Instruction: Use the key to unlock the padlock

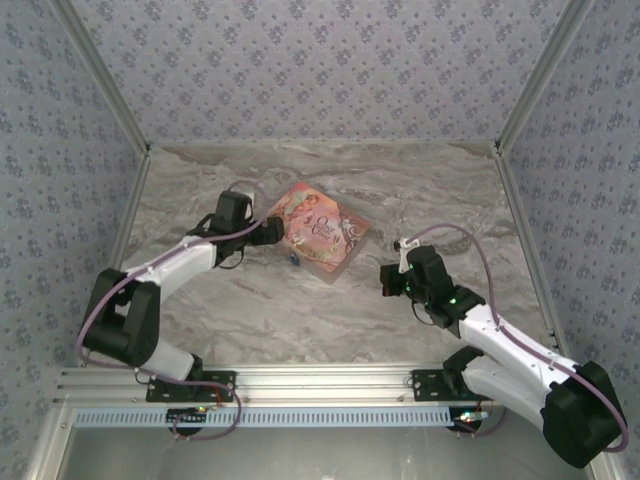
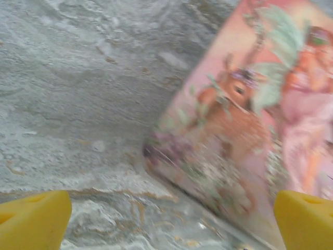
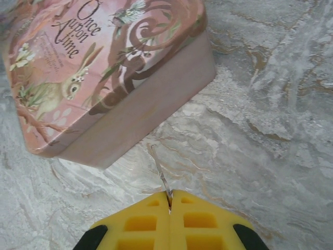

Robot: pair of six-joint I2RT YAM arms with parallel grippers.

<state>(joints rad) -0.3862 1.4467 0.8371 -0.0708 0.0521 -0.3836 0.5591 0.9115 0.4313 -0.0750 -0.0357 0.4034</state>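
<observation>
Pinching thin key (image 3: 162,179), right hand (image 3: 169,200) hovering near book (image 3: 104,67); left hand (image 1: 272,232) gaping wide beside padlock (image 1: 294,259), lying on bench (image 1: 300,320) at book edge. Padlock appearing tiny, light, slippery; gripping its body seeming best.

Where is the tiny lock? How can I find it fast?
Start at the marble table, then find the pink book in its middle. Just off the book's near left edge lies the padlock: a tiny blue speck, far smaller than the book beside it.
</observation>
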